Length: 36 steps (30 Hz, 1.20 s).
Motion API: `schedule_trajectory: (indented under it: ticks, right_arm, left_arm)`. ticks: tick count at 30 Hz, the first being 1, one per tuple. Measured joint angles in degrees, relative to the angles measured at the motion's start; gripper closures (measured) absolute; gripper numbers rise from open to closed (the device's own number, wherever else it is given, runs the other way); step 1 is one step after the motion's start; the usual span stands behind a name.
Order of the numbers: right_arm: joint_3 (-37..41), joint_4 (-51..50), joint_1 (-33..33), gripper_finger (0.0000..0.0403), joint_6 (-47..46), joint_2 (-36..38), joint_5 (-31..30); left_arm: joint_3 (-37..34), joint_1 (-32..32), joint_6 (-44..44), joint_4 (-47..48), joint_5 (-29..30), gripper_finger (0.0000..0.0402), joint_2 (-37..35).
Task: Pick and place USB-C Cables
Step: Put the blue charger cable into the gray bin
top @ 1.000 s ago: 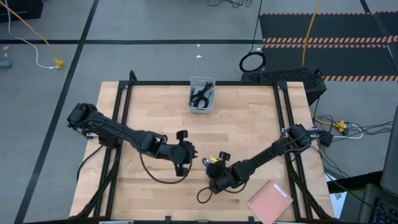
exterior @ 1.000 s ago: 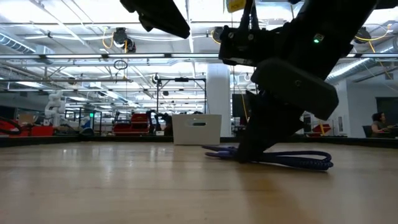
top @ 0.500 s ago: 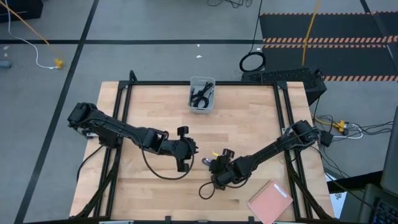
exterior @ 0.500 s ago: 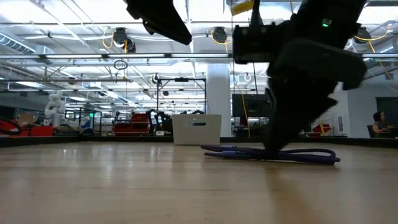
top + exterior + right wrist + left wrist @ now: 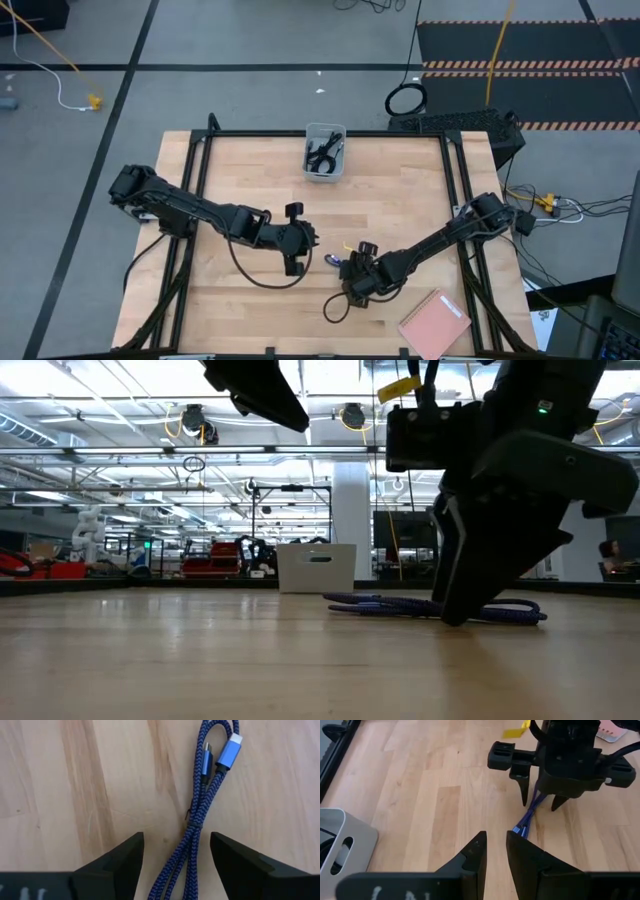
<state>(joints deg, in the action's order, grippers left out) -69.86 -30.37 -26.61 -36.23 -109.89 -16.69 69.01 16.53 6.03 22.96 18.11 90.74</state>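
Note:
The blue-purple braided USB-C cable [image 5: 194,827] lies doubled on the wood, its two plug ends [image 5: 226,755] side by side. It also shows in the high view [image 5: 333,259] and the low view [image 5: 385,603]. My right gripper [image 5: 176,845] is open and points down over it, one finger on each side of the doubled strands without touching them [image 5: 540,800]. My left gripper [image 5: 496,837] hovers just left of the cable [image 5: 310,245], fingers a narrow gap apart and empty. Two black cables lie coiled in the grey bin [image 5: 323,152].
The grey bin [image 5: 340,850] stands at the table's far edge, in the middle. A pink flat pad [image 5: 435,322] lies near the right near corner. A loop of black arm wiring [image 5: 333,310] hangs in the air beside the right gripper. Bare wood stretches between the cable and the bin.
My right gripper has shifted a little toward the table's right and far side. It has turned a little and still points down at a slant over the blue-purple cable. The cable has stayed flat on the table.

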Motion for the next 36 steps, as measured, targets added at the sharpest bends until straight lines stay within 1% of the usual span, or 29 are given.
schedule_trajectory:
  ticks: [4, 8, 11, 19, 23, 26, 29, 36]
  right_arm:
    - [0.7, 0.9, 0.0, 0.0190, 1.8, 0.0, 0.2]
    - [1.1, 1.2, 0.3, 0.0215, 1.8, 0.1, 0.5]
    - [1.2, 1.2, 0.7, 0.0248, 2.2, 0.0, 1.1]
    - [1.2, 1.3, 2.5, 0.0354, 4.6, 0.0, 3.4]
    - [1.2, 1.7, 3.3, 0.0390, 7.4, 0.1, 3.6]
    - [1.4, 1.9, 4.0, 0.0397, 9.6, 1.1, 4.3]
    - [1.6, 1.2, 4.8, 0.0391, 11.8, 2.9, 3.7]
    - [1.5, -0.4, 6.4, 0.0387, 16.9, 9.4, 5.0]
  left_arm:
    - [0.0, -0.5, -0.4, -0.1, 0.0, 0.0325, 0.0]
    - [0.0, -0.7, -0.3, -0.1, 0.0, 0.0325, 0.0]
    - [0.0, -0.7, -0.3, -0.1, 0.0, 0.0325, 0.0]
    - [0.0, -0.7, -0.5, -0.1, -0.1, 0.0325, -0.5]
    - [0.0, -0.4, -1.4, 0.0, -0.2, 0.0325, -0.5]
    - [0.0, -0.4, -1.7, 0.2, -0.2, 0.0325, -0.5]
    - [0.0, -0.4, -1.7, 0.6, -0.2, 0.0325, -0.9]
    - [0.0, -0.4, -0.6, 2.2, 0.0, 0.0325, -5.2]
